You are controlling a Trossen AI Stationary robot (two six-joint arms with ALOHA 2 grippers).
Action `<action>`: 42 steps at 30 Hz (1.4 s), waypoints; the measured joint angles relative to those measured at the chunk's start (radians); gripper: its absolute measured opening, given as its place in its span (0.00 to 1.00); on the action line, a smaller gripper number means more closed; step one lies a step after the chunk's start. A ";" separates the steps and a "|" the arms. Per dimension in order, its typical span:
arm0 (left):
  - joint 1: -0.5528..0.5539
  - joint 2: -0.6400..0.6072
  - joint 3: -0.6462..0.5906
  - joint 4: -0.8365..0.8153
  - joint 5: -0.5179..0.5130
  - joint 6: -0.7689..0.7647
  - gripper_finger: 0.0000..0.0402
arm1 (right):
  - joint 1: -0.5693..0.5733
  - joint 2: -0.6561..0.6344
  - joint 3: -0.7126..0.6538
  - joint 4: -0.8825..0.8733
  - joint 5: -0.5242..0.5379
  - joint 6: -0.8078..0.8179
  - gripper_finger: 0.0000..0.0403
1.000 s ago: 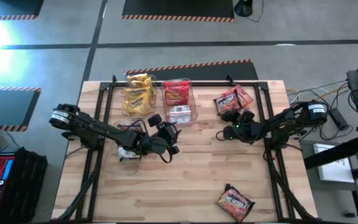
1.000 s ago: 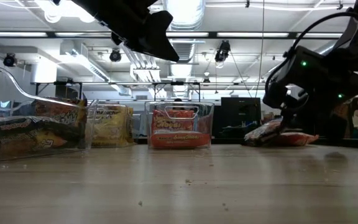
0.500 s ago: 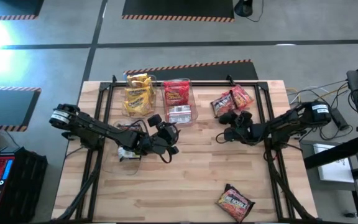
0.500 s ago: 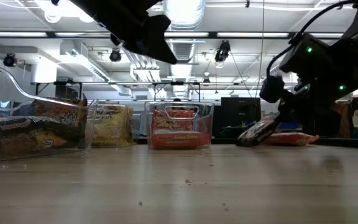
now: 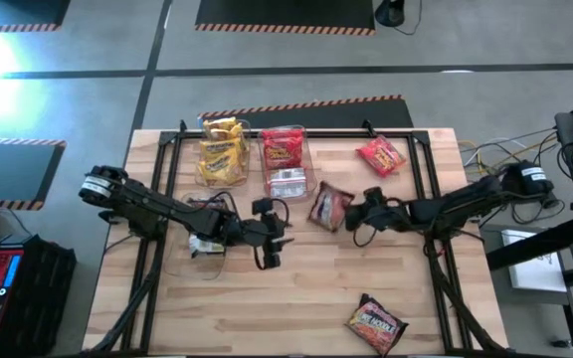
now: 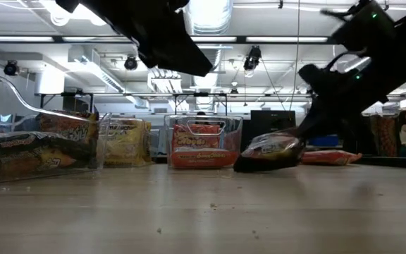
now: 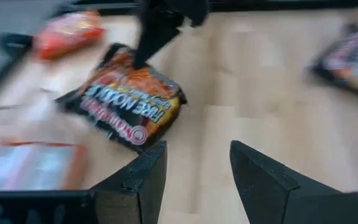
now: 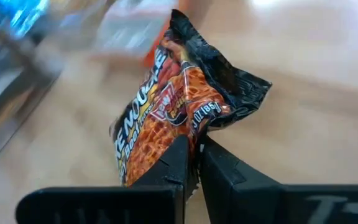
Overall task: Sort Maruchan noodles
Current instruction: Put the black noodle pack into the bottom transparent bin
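Fingers (image 8: 191, 163) of our right gripper (image 5: 356, 212) pinch one dark fire-noodle packet (image 5: 328, 208) by its edge, mid-bench, beside the red packets' bin (image 5: 309, 177); our left gripper (image 5: 272, 242) hovers nearby, fingers parted, holding nothing.

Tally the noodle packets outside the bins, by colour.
Dark: 2, one dark packet in the right gripper, another lying loose.
Red-orange: 1, the red-orange packet.
Total: 3
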 joint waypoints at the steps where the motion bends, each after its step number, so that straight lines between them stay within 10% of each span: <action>1: -0.001 0.000 -0.006 0.013 0.038 -0.016 0.40 | 0.005 -0.013 0.000 -0.001 -0.045 -0.017 0.05; 7: -0.006 0.001 -0.120 0.220 0.172 -0.198 0.40 | 0.039 -0.067 0.000 0.000 -0.213 -0.192 0.04; 17: -0.014 0.002 -0.417 0.857 0.079 -0.362 0.40 | 0.089 -0.102 0.000 0.109 -0.217 -0.545 0.04; 26: -0.014 0.002 -0.407 0.870 0.075 -0.220 0.40 | 0.089 -0.102 0.000 0.408 -0.220 -0.761 0.04; 42: -0.011 0.002 -0.406 0.844 0.073 -0.078 0.40 | 0.089 -0.093 0.035 0.373 -0.310 -0.809 0.04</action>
